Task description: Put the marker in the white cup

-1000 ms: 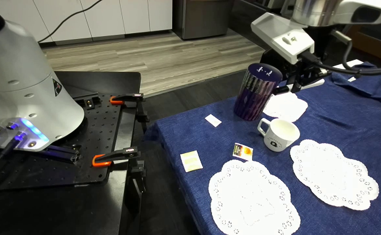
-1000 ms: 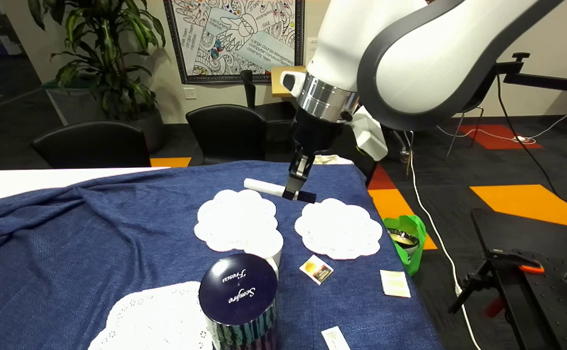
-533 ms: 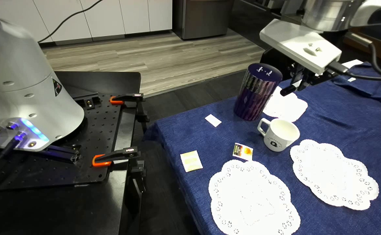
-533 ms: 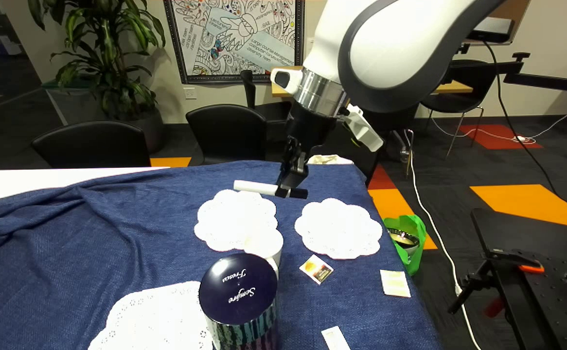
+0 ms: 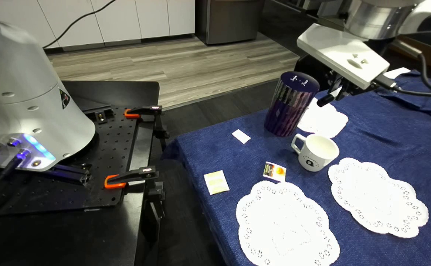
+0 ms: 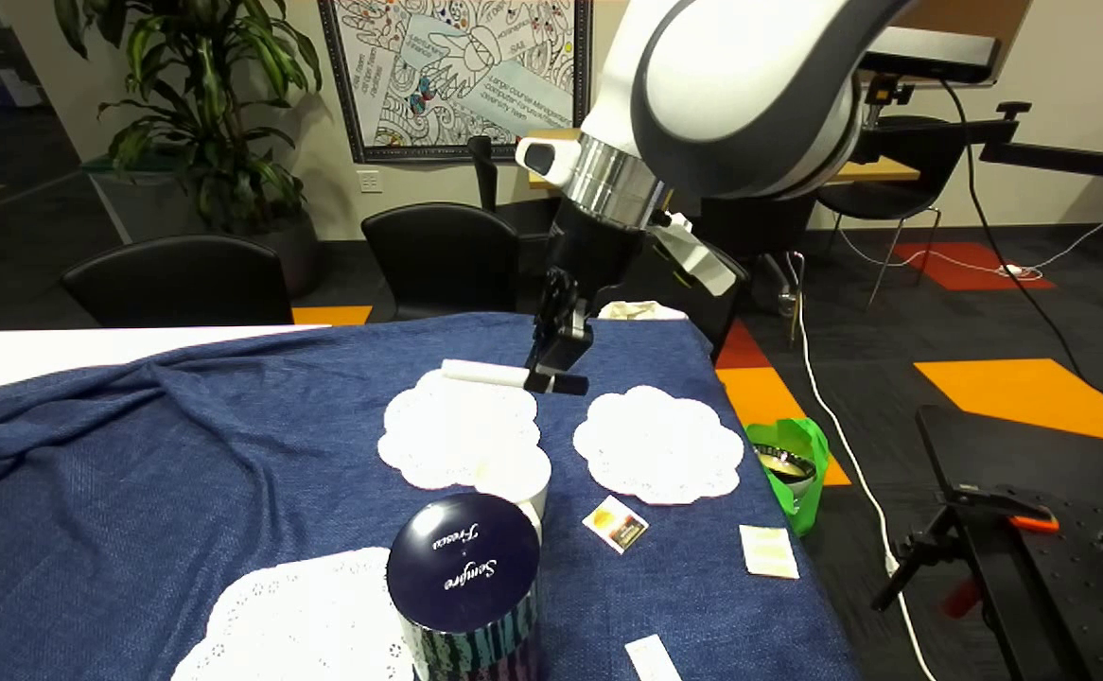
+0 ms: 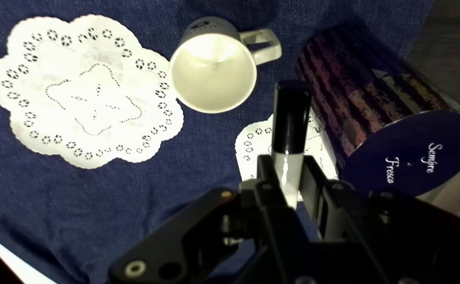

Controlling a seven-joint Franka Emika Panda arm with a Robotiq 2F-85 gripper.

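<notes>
The white mug (image 7: 214,75) stands upright on the navy tablecloth (image 7: 210,157), handle toward the Sempre Fresco canister (image 7: 380,108), nothing visible inside it. The Robotiq gripper (image 7: 287,167) pinches the black-capped white marker (image 7: 290,136) on the barrel just behind the cap and holds it in the air to one side of the mug, not over it. In the wrist view the cap end shows to the right of the mug's mouth, below its handle, with a strip of tablecloth between. In an exterior view the marker (image 6: 504,375) runs close to level, while the mug's mouth faces up. The coming move, I judge, is to carry it across to the mug and tip it steeper, one end down; let go level, it would likely catch across the rim.
</notes>
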